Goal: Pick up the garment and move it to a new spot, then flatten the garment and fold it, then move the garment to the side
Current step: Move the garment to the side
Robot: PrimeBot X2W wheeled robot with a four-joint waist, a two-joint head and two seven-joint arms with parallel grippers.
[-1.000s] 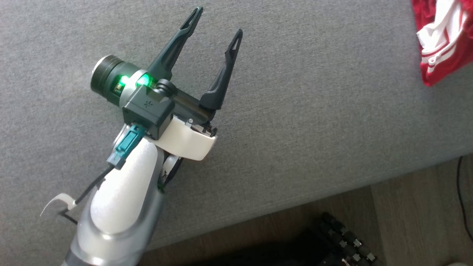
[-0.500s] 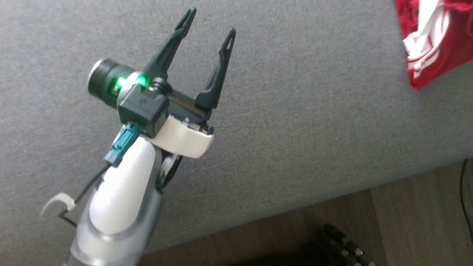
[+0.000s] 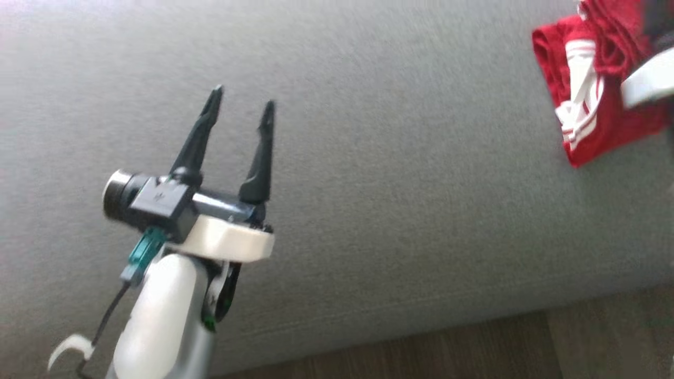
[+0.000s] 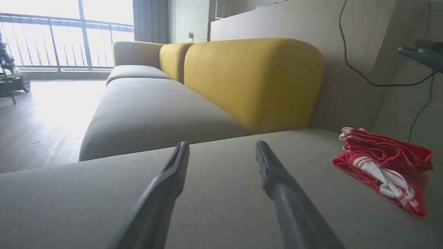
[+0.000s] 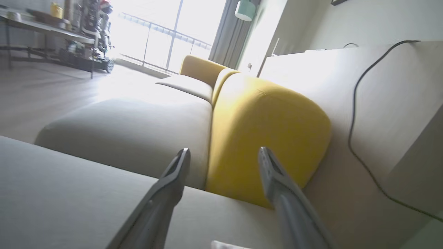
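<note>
Folded red-and-white garment (image 4: 384, 167) on grey cushion (image 4: 214, 204)

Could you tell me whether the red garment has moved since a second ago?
Cannot tell: the camera shifted; the red garment sits about as far from the sofa edge as before.

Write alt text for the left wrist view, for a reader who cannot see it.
The left gripper, open and empty, points across a grey sofa seat. A red and white garment lies in a small pile on the seat, at the view's right. A yellow cushion stands behind.
</note>
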